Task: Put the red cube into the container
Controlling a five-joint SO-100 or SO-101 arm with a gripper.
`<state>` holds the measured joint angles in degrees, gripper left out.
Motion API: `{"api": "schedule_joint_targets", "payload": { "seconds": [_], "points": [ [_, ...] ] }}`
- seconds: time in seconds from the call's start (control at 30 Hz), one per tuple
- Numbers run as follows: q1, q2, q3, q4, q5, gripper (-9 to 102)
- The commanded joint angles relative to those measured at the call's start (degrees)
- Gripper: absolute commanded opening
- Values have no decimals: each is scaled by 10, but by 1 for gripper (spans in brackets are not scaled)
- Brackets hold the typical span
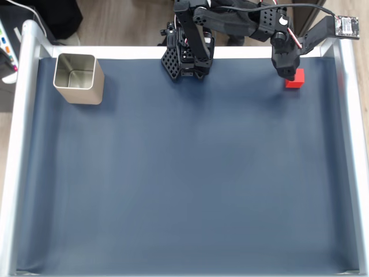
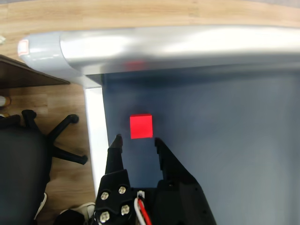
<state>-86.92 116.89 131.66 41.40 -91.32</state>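
The red cube (image 1: pixel 294 79) sits on the dark blue mat at the far right, close to the back rail. My gripper (image 1: pixel 286 73) hangs right over its left side in the fixed view. In the wrist view the red cube (image 2: pixel 141 126) lies just beyond my open gripper (image 2: pixel 137 139), whose two black fingertips stand a little wider than the cube, one on each side and short of it. Nothing is held. The container (image 1: pixel 79 79), a square silver tin with its mouth up, stands at the far left of the mat.
A grey metal frame (image 1: pixel 349 150) rims the mat on all sides; the cube lies near the frame's back right corner (image 2: pixel 89 77). The arm's black base (image 1: pixel 187 55) stands at the back middle. An office chair base (image 2: pixel 56 136) is on the floor outside.
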Motion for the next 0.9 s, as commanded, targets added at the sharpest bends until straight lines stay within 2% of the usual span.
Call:
{"api": "schedule_joint_targets", "payload": {
  "seconds": [0.0, 0.57, 0.87],
  "points": [
    [1, 2, -1, -12, 3, 23],
    [11, -68, 20, -130, 11, 24],
    [17, -83, 11, -150, -3, 19]
  ]
}}
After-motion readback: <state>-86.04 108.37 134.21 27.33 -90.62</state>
